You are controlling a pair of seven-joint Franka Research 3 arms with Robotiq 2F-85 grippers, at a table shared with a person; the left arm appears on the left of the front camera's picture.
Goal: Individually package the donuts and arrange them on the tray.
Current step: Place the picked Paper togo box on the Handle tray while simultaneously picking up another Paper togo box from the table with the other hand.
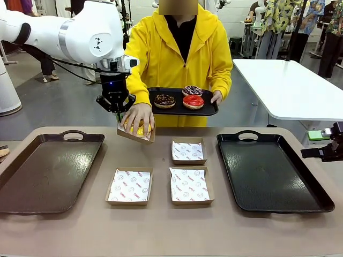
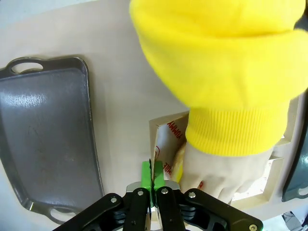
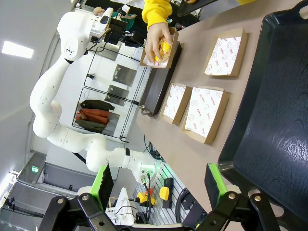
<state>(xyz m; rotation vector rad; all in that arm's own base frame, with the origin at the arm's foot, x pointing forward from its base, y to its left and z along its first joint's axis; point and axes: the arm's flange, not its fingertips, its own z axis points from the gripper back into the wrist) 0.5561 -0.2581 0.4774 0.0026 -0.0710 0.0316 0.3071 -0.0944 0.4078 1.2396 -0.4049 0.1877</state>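
Observation:
My left gripper (image 1: 118, 114) is shut on the left edge of a brown cardboard box (image 1: 136, 135) and holds it tilted above the table. In the left wrist view its green pads (image 2: 148, 174) pinch that box (image 2: 163, 129). A person's hand (image 1: 138, 115) presses the yellow-iced donut (image 1: 139, 130) into the box. The person's other hand holds a small black tray (image 1: 209, 110) carrying the chocolate donut (image 1: 164, 100), the purple donut (image 1: 192, 90) and the red donut (image 1: 193, 101). My right gripper (image 1: 313, 152) hangs open at the right edge, just right of the right tray (image 1: 270, 171); nothing is between its fingers (image 3: 103, 180).
Three paper-lined boxes (image 1: 188, 151) (image 1: 129, 186) (image 1: 191, 185) lie flat on the middle of the table. A large dark tray (image 1: 48, 171) lies at the left. The person in the yellow hoodie (image 1: 182, 48) stands at the far side. A white table (image 1: 289, 85) is behind right.

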